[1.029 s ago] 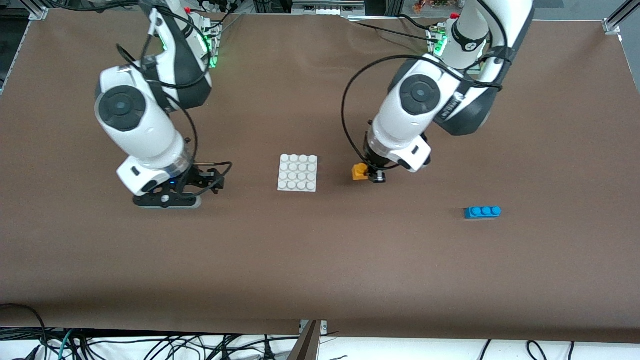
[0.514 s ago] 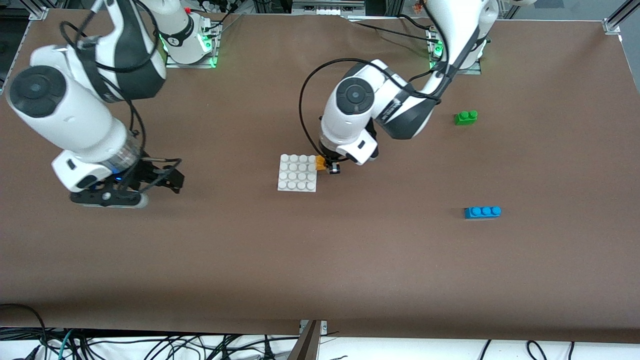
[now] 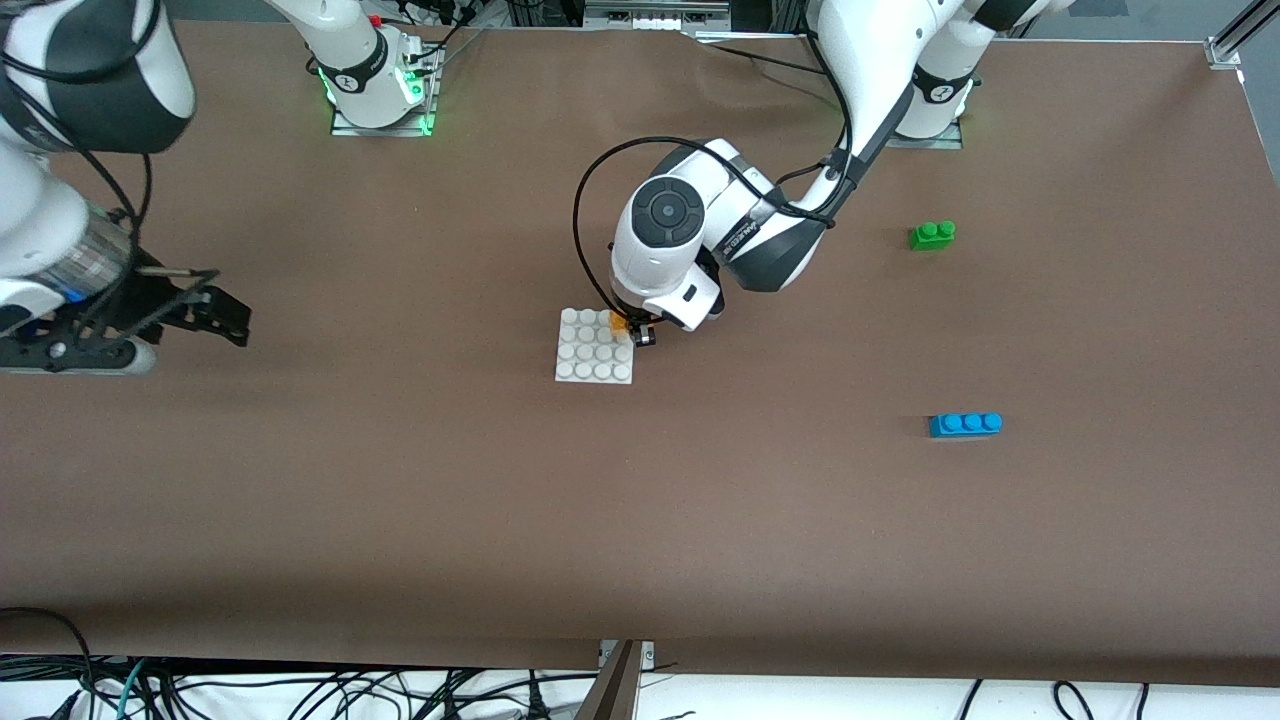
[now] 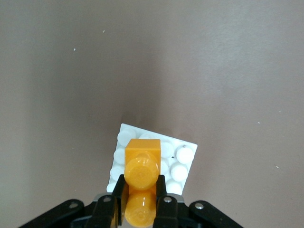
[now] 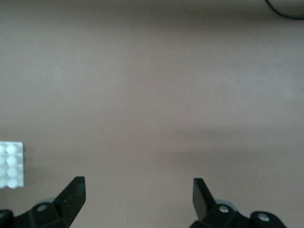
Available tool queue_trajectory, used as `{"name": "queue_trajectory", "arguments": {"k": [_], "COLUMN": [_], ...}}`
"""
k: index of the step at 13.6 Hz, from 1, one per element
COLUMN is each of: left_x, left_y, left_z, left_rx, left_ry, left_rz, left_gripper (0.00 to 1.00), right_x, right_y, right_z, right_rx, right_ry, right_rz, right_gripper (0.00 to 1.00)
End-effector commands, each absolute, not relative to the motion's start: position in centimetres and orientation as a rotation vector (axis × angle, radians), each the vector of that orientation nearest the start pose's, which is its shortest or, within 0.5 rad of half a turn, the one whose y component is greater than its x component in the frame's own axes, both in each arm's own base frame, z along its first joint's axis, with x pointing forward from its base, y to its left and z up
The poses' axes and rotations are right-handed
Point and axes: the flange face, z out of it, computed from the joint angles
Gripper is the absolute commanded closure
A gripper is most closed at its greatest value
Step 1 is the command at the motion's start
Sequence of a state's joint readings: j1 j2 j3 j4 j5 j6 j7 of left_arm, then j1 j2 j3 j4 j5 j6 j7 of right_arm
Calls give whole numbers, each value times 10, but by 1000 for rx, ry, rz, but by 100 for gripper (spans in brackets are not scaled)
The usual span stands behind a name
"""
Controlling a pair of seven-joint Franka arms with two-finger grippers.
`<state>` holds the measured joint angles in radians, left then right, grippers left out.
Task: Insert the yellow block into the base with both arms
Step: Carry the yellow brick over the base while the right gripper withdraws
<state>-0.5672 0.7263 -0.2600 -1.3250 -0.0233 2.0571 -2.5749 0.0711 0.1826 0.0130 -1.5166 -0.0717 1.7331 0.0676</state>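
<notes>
The brown table point(image 3: 400, 520) lay broad and matte under me, a plain paper-like sheet that gave the pieces a flat seat. My right arm point(image 3: 60, 150) waited at its own end of that table, its gripper point(image 5: 137, 194) hanging high over bare brown surface with the two black fingers spread wide and nothing between them; I judged it was kept well apart from the plate so as not to crowd the placing.

My left arm point(image 3: 720, 220), white and jointed with black bands and a looping cable, reached in over the middle. The base point(image 3: 590, 360), a flat white square plate with a grid of smooth round studs, sat on the table there.

My left gripper point(image 4: 138, 202) was pinching the yellow block point(image 4: 141, 166), the fingers pressed against its two side faces so that the studs stayed uncovered and the underside was free to meet the plate. The brick, glossy yellow-orange plastic with two domed studs, hung over the base's corner nearest the left arm's end; whether it touched the studs I could not tell.

Smaller still, a blue three-stud brick point(image 3: 965, 424) and a green two-stud brick point(image 3: 931, 235) lay untouched toward the left arm's end.
</notes>
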Motion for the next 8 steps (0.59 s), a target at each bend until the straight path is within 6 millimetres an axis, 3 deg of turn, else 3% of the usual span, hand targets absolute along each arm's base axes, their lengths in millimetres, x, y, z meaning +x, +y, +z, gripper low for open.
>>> {"name": "queue_trajectory", "arguments": {"k": [1, 4, 8], "left_x": [527, 539, 538], "left_y": [-537, -555, -568], "left_z": [310, 298, 288], "left_rx": [1807, 1716, 1673], "left_ry": [2550, 2579, 2597], "left_rz": [-347, -295, -261], "left_gripper": [87, 87, 87], "right_x": [596, 587, 581], "right_y": [20, 6, 9], "right_z": [575, 579, 574], "right_rx": [-3191, -3193, -3198], "right_ry": [-137, -109, -126], "right_rz": [-37, -11, 15], "right_gripper": [0, 0, 0]}}
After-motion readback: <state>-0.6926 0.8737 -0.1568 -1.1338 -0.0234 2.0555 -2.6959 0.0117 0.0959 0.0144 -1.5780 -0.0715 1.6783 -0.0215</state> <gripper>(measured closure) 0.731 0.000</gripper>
